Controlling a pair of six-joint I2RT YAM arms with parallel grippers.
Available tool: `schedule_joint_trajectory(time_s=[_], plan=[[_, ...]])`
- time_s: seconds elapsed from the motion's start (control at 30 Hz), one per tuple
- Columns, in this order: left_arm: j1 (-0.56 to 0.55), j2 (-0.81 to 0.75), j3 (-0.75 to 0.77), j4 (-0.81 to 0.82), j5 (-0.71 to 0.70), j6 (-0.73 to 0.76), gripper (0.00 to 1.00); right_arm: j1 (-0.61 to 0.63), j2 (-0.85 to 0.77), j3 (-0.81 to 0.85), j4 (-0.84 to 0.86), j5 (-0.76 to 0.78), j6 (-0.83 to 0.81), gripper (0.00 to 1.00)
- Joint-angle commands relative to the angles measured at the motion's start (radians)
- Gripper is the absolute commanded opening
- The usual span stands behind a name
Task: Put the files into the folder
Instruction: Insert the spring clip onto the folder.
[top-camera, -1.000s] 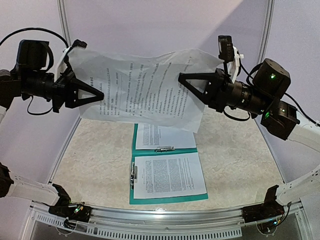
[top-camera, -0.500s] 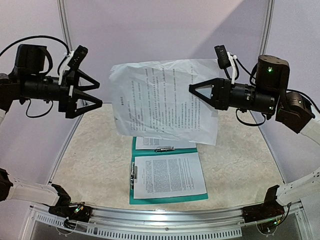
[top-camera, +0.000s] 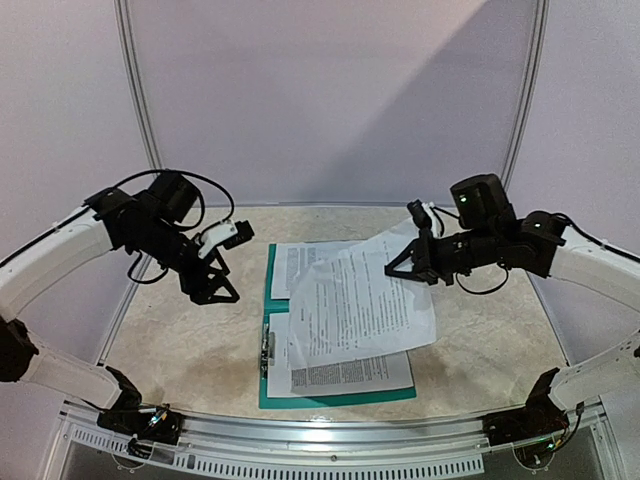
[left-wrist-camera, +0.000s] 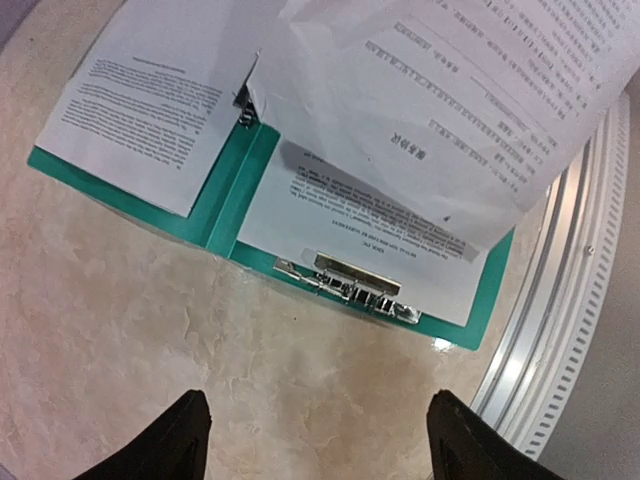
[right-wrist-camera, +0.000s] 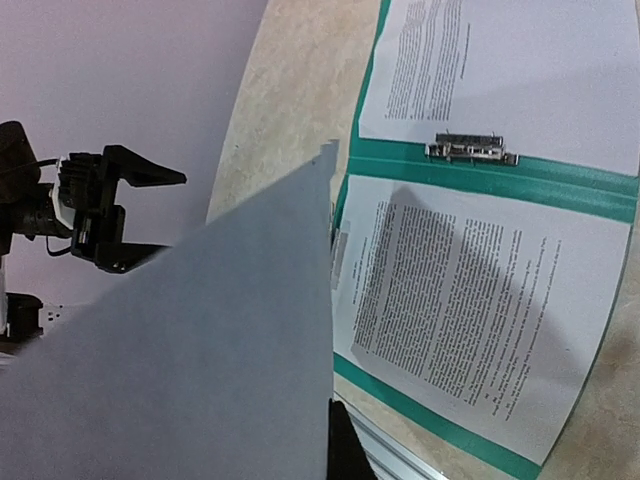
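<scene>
The teal folder (top-camera: 340, 396) lies open on the table with a printed file on each half (top-camera: 293, 266) (top-camera: 352, 374). One more of the files (top-camera: 360, 305) hangs slanted over it, its far right edge pinched in my shut right gripper (top-camera: 392, 268). In the right wrist view this file's blank back (right-wrist-camera: 200, 350) hides most of my right gripper (right-wrist-camera: 338, 440). My left gripper (top-camera: 228, 285) stands open and empty, left of the folder and well above the table. The left wrist view looks past the left gripper (left-wrist-camera: 320, 440) to the folder's edge (left-wrist-camera: 235, 190) and its metal clip (left-wrist-camera: 355, 280).
The marbled tabletop (top-camera: 190, 340) is bordered by a metal rail (top-camera: 330, 440) at the near edge. White walls close in behind and at both sides. A second clip (right-wrist-camera: 470, 148) sits near the folder's spine (right-wrist-camera: 480, 175).
My left gripper let go of the sheet, opened, and dropped down to the left of the folder. The right arm lowered the sheet from mid-air to just over the folder.
</scene>
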Motion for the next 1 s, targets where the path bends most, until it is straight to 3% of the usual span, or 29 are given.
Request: schedule_joint_trajectory(time_s=[0.0,0.23,0.43,0.63,0.97], plan=[[0.005,0.056,-0.048,0.042,-0.009,0.058,0.75,-0.021,0.082,-0.024,0.103,-0.147,0.048,0.00],[0.008,0.111,-0.136,0.145,0.047,-0.035,0.65,-0.063,0.198,-0.106,0.239,-0.234,0.088,0.00],[0.017,0.220,-0.163,0.156,0.143,-0.109,0.59,-0.090,0.228,-0.143,0.217,-0.194,0.075,0.00],[0.051,0.379,-0.143,0.152,0.255,-0.164,0.49,-0.092,0.284,-0.222,0.398,-0.210,0.149,0.00],[0.067,0.430,-0.159,0.169,0.269,-0.161,0.48,-0.091,0.398,-0.234,0.527,-0.226,0.179,0.00]])
